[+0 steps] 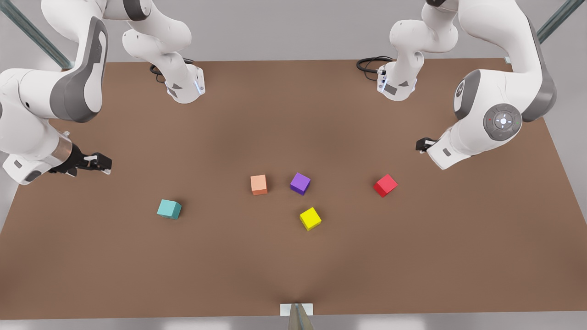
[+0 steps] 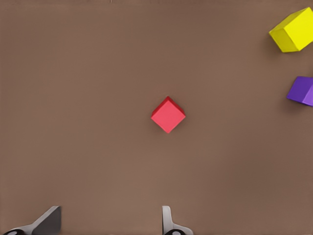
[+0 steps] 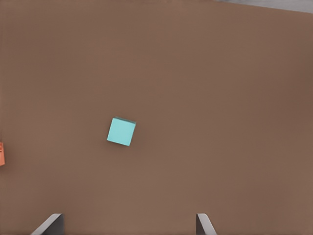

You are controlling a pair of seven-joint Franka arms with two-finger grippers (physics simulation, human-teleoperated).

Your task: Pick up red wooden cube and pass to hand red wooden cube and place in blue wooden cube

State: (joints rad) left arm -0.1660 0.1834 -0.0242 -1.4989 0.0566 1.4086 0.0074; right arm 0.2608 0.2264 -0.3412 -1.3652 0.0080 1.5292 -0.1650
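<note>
On the table (image 1: 412, 256), the red wooden cube (image 1: 385, 185) sits bright, matte, plain-faced.

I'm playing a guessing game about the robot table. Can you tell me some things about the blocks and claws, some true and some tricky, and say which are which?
1. The red wooden cube sits on the table, with no claw touching it. True.
2. The left claw is squeezing the red cube. False: it hangs open above the cube, holding nothing.
3. The blue wooden cube is stacked on the yellow cube. False: they lie far apart on the table.
4. The purple cube sits between the orange cube and the red cube. True.
5. The right claw is open above the blue cube. True.
</note>
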